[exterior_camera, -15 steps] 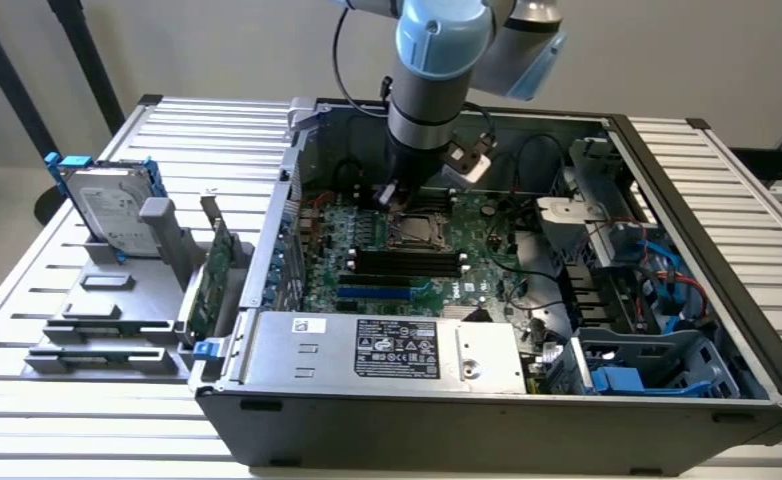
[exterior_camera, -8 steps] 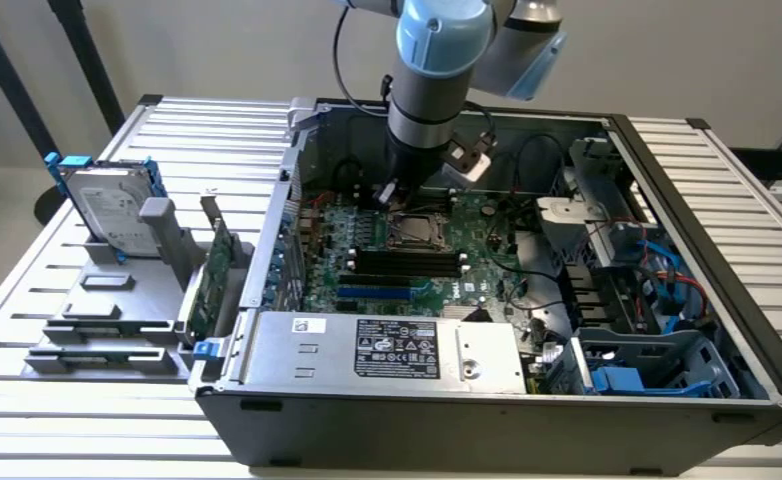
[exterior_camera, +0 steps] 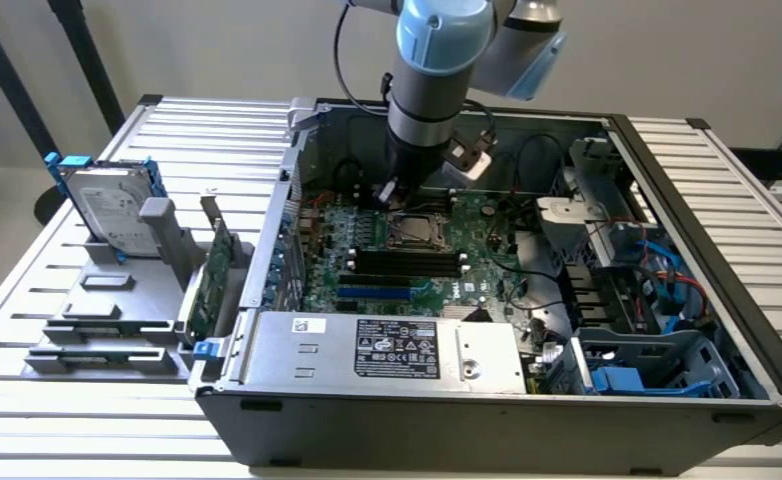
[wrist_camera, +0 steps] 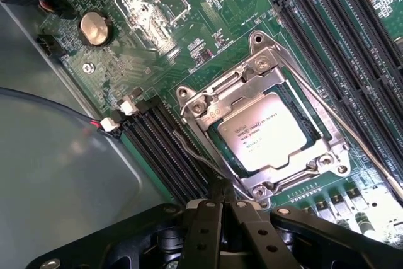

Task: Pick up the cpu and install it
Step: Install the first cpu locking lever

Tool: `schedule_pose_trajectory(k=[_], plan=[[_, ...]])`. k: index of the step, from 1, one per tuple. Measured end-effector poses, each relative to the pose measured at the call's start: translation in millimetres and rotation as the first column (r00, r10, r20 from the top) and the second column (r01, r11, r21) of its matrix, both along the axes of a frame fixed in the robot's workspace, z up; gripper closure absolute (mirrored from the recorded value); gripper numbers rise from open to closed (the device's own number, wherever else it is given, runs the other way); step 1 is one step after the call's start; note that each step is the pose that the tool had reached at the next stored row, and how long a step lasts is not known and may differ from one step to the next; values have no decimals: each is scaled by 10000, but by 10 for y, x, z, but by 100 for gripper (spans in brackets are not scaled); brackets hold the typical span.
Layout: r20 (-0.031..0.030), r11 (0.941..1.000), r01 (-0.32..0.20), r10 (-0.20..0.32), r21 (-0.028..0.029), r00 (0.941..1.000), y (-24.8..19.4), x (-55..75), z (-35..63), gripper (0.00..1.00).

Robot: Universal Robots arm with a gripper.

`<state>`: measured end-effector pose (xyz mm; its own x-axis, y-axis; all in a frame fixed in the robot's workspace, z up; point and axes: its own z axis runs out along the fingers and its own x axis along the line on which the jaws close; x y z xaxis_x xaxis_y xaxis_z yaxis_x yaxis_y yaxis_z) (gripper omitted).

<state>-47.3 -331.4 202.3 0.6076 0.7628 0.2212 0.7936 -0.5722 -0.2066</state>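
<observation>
The cpu [wrist_camera: 267, 131], a flat silver-grey square with faint printing, is lying inside the metal socket frame [wrist_camera: 249, 77] on the green motherboard [wrist_camera: 189, 42]; the jaws are hovering close by, pressed together, gripping nothing.

My gripper [wrist_camera: 220, 188] is matte black. The cpu [wrist_camera: 264, 131] is dull silver-grey with fine dark print, its frame [wrist_camera: 255, 74] shiny silver, the board [wrist_camera: 119, 74] green, slots [wrist_camera: 167, 146] black. The silver drive [exterior_camera: 108, 210] has blue rails.
</observation>
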Motion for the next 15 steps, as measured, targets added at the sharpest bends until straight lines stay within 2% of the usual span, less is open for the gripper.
schedule_pose_trajectory(k=[5, 8, 12, 15], plan=[[2, 10000, -1, 1, 4, 10000, 0, -6, 15, 89], [23, 10000, -1, 1, 5, 10000, 1, -10, 18, 89], [80, 10000, -3, 3, 3, 10000, 4, -14, 20, 89], [164, 10000, -3, 3, 3, 9999, 8, -14, 20, 89]])
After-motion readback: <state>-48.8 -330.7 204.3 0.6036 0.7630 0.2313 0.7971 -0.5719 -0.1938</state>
